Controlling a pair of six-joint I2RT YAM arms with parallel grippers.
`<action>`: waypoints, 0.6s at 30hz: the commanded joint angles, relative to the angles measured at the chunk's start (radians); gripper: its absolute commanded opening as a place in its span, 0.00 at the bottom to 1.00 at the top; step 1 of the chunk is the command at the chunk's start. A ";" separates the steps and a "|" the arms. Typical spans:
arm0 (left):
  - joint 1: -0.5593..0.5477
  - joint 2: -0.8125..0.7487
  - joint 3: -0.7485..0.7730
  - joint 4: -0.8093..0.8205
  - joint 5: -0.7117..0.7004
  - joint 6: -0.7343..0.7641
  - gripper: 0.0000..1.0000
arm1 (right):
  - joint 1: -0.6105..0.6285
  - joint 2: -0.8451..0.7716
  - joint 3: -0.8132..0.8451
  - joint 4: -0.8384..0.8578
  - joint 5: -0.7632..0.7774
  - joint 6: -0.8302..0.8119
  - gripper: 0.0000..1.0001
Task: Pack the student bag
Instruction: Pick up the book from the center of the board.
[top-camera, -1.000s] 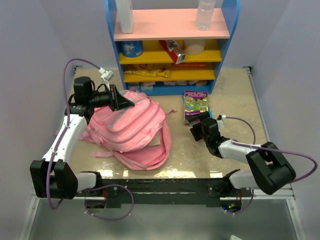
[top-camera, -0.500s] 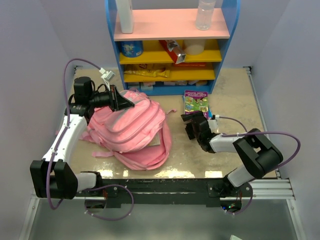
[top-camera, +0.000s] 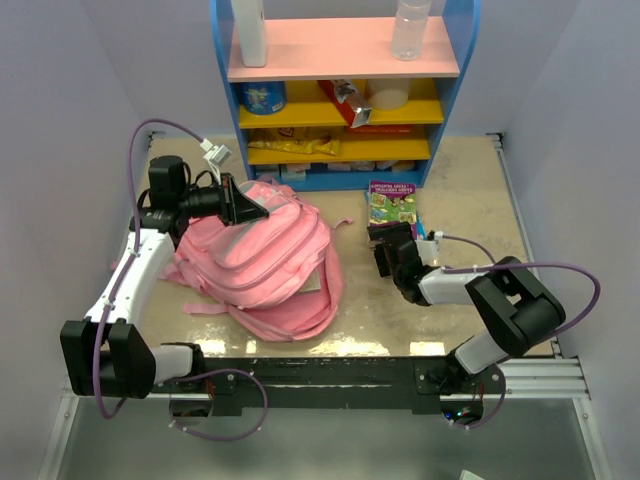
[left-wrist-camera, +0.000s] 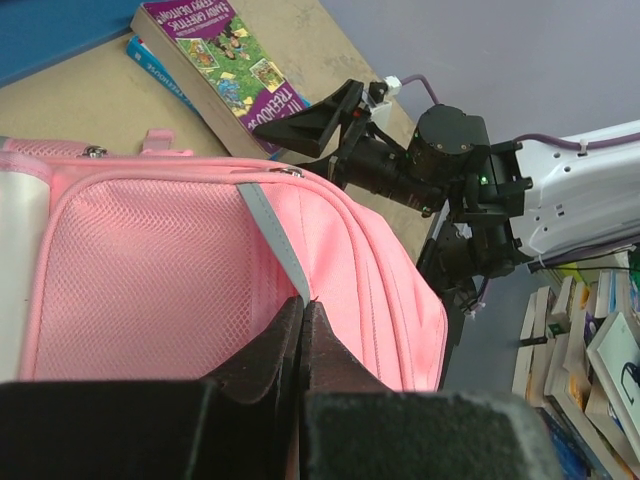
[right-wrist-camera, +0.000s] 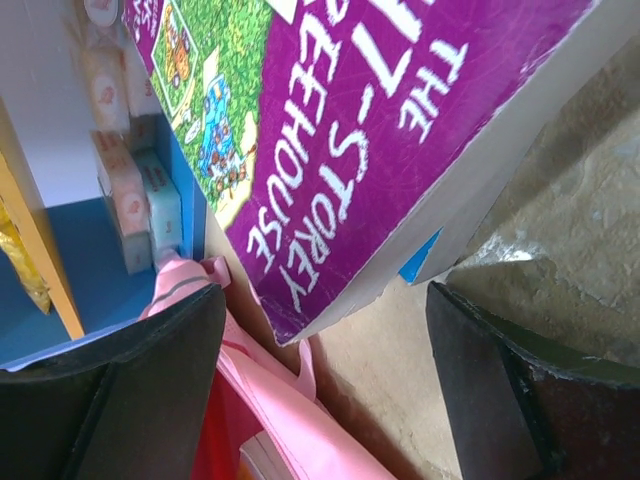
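Note:
The student bag is a soft pink backpack lying on the table's left half. My left gripper is shut on the grey strip at the bag's top edge, holding it up; pink mesh lining shows beside it. A purple storybook lies on a blue book right of the bag. My right gripper stands open, low at the books' near edge. In the right wrist view the purple book's near corner sits between the spread fingers, untouched, and the bag's pink edge is close on the left.
A blue, pink and yellow shelf unit stands at the back, with a white bottle, a clear bottle, a tin and snack packs. White walls close in both sides. A pale flat edge shows in the bag's opening.
My right gripper has slid left and forward along the table to the books' near edge, its elbow folding up. The left gripper and the bag have stayed as they were.

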 joint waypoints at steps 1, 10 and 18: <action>0.018 -0.030 0.016 0.060 0.078 0.023 0.00 | -0.006 0.024 0.029 0.025 0.072 0.041 0.82; 0.024 -0.030 0.019 0.054 0.090 0.025 0.00 | -0.007 0.026 0.017 0.066 0.058 0.038 0.55; 0.027 -0.033 0.023 0.051 0.098 0.025 0.00 | -0.009 -0.047 0.007 0.022 0.018 -0.023 0.33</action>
